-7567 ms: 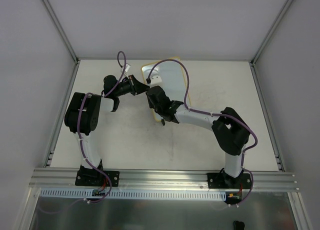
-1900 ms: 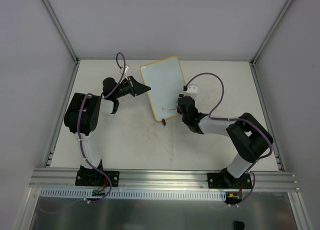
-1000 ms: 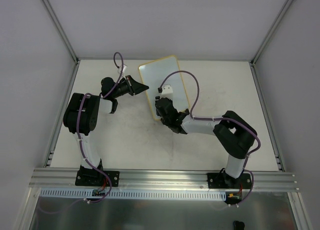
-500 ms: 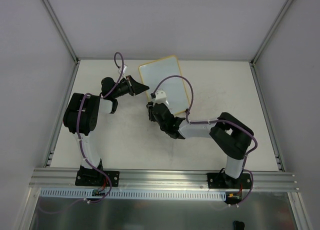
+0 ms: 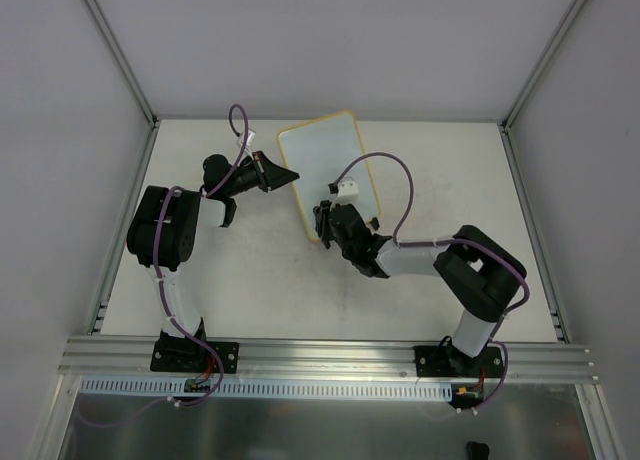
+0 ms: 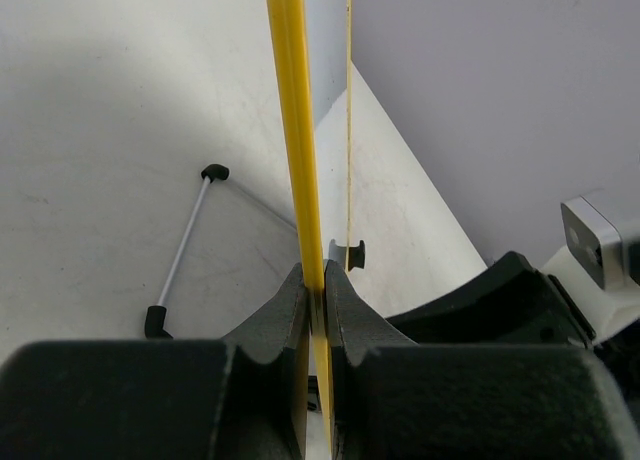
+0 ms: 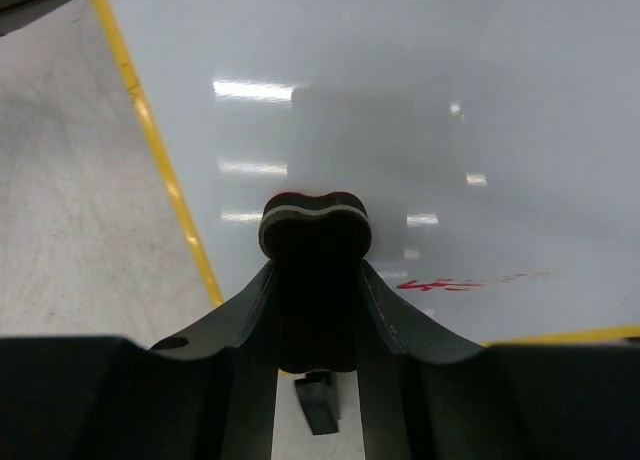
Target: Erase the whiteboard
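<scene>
One short red handwritten streak (image 7: 465, 281) is all the writing that shows on the small white whiteboard with a thin yellow frame and rounded corners (image 5: 328, 165). The rest of its face, as far as both views show, is bare and glossy. The board sits at the far middle of the pale tabletop (image 5: 250, 275); whether it lies flat or is tipped up I cannot tell.

The left pincer (image 6: 315, 298) is clenched on the yellow frame at the board's left edge, steadying it. The right pincer (image 7: 315, 280) is clenched on a small dark block eraser with a pale layer and a red rim (image 7: 315, 225). The eraser's end appears to rest against the board close to its near left corner. The streak lies to the right of the eraser, just inside the near edge, and the eraser does not cover it.

By my reading the job is nearly done. What is left is to sweep rightward along the near edge over that streak, then check that no faint smear is left under the glare.
</scene>
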You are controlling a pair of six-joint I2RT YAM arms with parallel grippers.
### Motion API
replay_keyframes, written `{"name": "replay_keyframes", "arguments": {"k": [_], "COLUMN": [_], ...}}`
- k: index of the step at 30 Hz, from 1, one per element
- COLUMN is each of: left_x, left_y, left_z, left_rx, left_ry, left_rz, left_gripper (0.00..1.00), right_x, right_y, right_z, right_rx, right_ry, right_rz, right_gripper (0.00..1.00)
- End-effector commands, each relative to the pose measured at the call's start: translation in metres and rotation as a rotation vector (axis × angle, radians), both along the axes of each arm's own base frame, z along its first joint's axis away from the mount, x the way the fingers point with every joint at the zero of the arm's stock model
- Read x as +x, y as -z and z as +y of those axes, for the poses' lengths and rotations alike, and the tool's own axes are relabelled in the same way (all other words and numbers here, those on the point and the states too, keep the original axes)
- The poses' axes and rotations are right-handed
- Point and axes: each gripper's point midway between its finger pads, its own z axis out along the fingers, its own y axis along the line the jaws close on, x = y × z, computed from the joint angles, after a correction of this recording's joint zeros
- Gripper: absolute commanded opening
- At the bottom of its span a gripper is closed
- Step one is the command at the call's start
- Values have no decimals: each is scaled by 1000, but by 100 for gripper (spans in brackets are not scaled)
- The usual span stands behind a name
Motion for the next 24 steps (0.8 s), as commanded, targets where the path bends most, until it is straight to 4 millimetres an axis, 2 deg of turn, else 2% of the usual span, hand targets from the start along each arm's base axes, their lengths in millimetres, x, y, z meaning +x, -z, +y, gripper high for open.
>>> {"name": "replay_keyframes", "arguments": {"k": [1, 6, 10, 16, 19, 24], "left_x": [-15, -15, -16, -15, -15, -16], "left_y": [-8, -8, -7, -8, -7, -8], "left_z": [-12, -12, -12, -12, -12, -12], "left_rx": [45, 45, 46, 46, 46, 46], "left_ry": [75, 76, 78, 76, 75, 76], "left_rz": [-122, -122, -120, -123, -121, -123], "left_gripper": [0, 0, 0, 0, 0, 0], "right_x": [16, 25, 31, 32, 32, 31], "right_y": [28, 35, 48, 61, 63, 62], "right_z": [-69, -101, -138, -177, -188, -188], "right_rx": [-116, -128, -148, -133, -117, -110], "right_ry": [174, 254, 364, 471, 494, 493], "right_rz": [51, 79, 146, 216, 231, 232], "right_gripper": [0, 0, 0, 0, 0, 0]}}
